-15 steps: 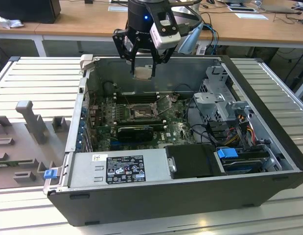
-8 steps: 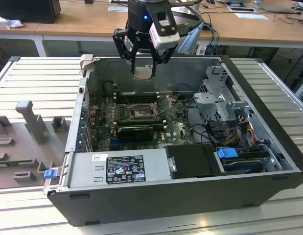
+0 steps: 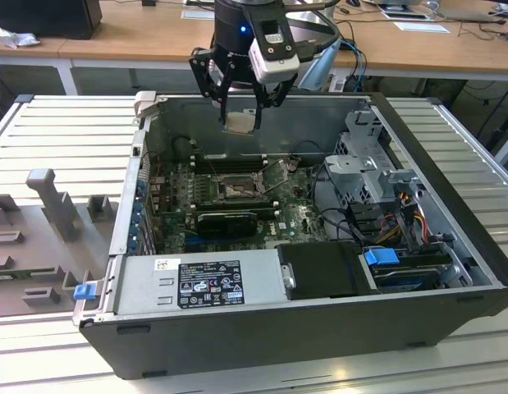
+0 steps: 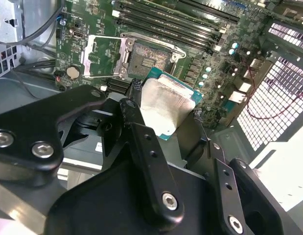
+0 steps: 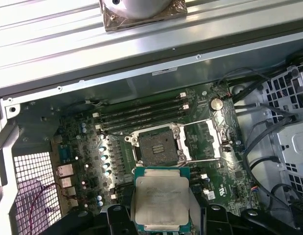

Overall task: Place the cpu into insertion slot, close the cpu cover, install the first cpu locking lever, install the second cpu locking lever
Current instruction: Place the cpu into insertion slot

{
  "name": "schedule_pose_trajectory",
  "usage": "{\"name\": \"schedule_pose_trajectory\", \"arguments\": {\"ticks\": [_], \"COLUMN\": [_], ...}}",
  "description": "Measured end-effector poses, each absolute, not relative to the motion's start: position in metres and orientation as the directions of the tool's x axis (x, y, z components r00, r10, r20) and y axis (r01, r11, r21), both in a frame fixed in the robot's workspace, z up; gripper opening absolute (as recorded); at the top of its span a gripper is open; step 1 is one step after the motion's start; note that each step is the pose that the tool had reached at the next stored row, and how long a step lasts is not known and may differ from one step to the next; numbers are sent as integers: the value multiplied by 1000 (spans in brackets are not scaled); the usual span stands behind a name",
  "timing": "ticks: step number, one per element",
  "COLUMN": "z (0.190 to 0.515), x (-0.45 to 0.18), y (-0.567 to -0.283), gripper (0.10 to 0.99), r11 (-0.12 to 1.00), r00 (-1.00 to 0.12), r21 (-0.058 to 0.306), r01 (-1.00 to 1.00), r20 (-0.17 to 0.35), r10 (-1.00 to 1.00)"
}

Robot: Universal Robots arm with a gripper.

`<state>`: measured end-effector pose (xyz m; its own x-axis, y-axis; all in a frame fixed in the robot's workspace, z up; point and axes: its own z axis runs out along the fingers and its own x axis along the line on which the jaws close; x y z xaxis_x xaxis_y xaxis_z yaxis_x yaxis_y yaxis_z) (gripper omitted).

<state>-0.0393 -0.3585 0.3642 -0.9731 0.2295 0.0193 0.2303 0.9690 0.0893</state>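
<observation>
My gripper point(image 3: 240, 115) hangs above the open computer case, shut on the cpu point(image 3: 240, 122). The cpu is a flat square chip with a pale metal top point(image 5: 161, 198), held by its edges between the black fingers point(image 4: 141, 142). Below it on the green motherboard lies the insertion slot point(image 5: 155, 148), a silver-framed socket with a brownish contact field point(image 4: 149, 56) and nothing in it. The cpu cover point(image 5: 202, 139) is a thin metal frame, swung open and lying beside the socket point(image 4: 103, 56). In the exterior view the socket point(image 3: 235, 190) is well below the chip.
Long black memory slots point(image 5: 141, 110) run along one side of the socket. A black graphics card point(image 3: 226, 220), the power supply point(image 3: 196, 279), a drive cage point(image 3: 377, 164) and loose cables point(image 3: 401, 213) crowd the case. Grey fixtures point(image 3: 48, 197) stand on the ribbed table at the exterior view's left.
</observation>
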Motion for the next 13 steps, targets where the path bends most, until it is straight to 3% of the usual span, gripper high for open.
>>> {"name": "schedule_pose_trajectory", "arguments": {"ticks": [13], "z": [364], "x": [-39], "y": [-359], "gripper": [529], "r11": [957], "r00": [-961], "r21": [89], "r01": [277], "r20": [19], "r10": [276]}}
